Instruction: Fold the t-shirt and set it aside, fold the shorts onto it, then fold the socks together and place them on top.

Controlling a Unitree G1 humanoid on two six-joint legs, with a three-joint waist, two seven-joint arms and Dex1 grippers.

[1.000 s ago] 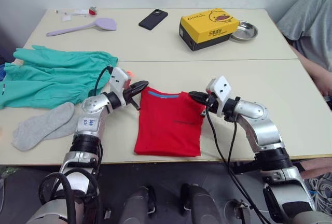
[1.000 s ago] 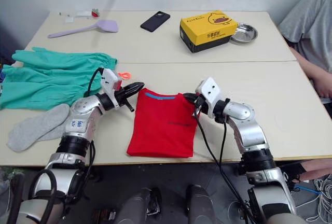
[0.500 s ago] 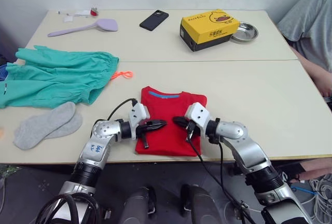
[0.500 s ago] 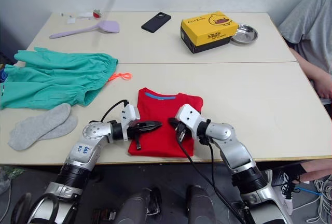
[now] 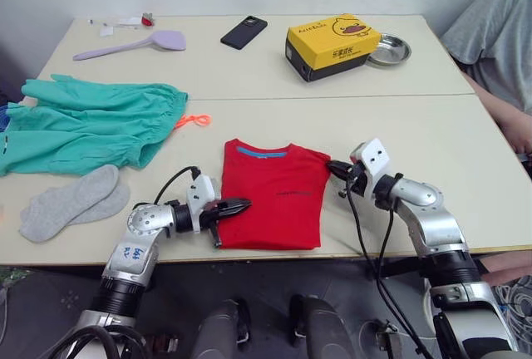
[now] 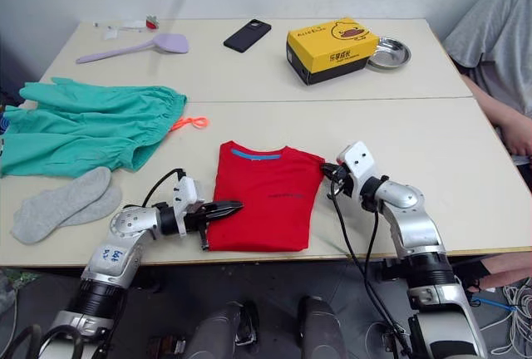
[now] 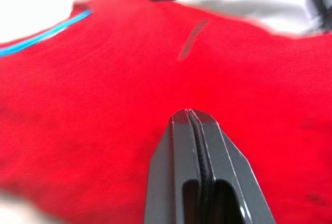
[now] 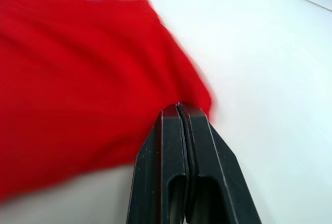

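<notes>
Red cloth t-shirt [image 5: 278, 195] lies folded at table's near edge, both grippers closed empty: left gripper [image 5: 236, 206], right gripper [image 5: 336, 166]. Teal-green cloth shorts [image 5: 83, 125] and grey knit socks [image 5: 71, 199], left edge, remain unfolded.

The whole table [image 5: 416, 126] is seen from up high by both head eyes, angled forward and down, with pretty much the same scene shared. The t-shirt [image 7: 104, 105] is viewed super close along each wrist camera's fingers, from opposite edges.
</notes>
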